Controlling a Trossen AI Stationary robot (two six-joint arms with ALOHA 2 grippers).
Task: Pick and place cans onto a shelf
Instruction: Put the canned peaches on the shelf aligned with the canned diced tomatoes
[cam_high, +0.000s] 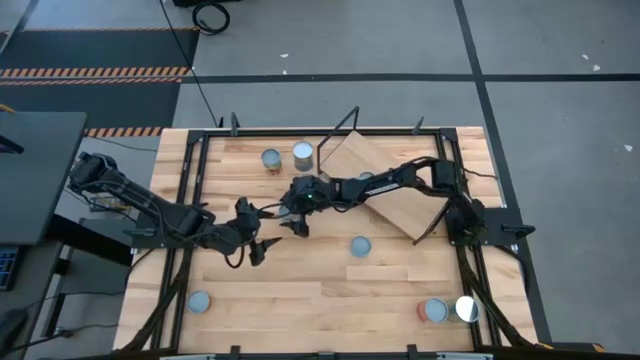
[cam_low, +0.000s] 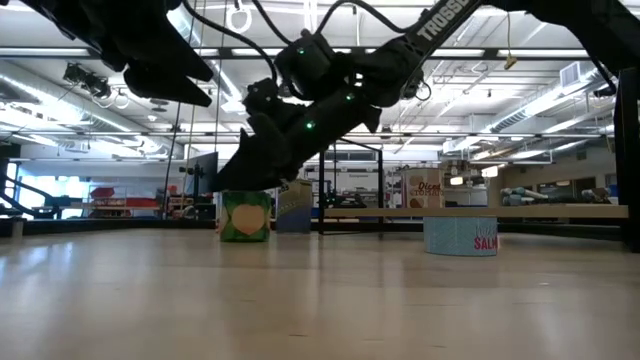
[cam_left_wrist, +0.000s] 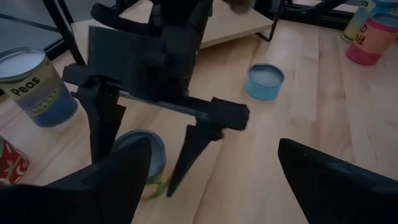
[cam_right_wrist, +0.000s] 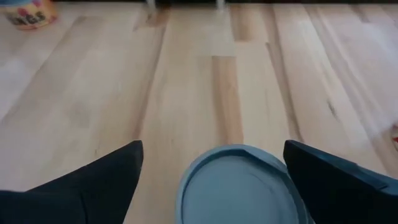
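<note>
Nearest can (cam_right_wrist: 236, 186): pale-blue round top, standing mid-table (cam_high: 300, 290) between our right gripper's fingers; we see a gap on each side.
Left gripper (cam_high: 265, 230): just left of that can, fingers spread wide, holding nothing.
Right gripper (cam_high: 293, 225): astride the can, fingers apart, nothing gripped yet.
Look: small tin cylinder; the left wrist view shows a greenish-yellow label low on its side.
Handling: we judge it stiff, fairly light, smooth and somewhat slippery; best pinched across the side wall at mid-height, not the rim.
Shelf (cam_high: 385, 190): pale board on black wire, askew, just right of the can.
</note>
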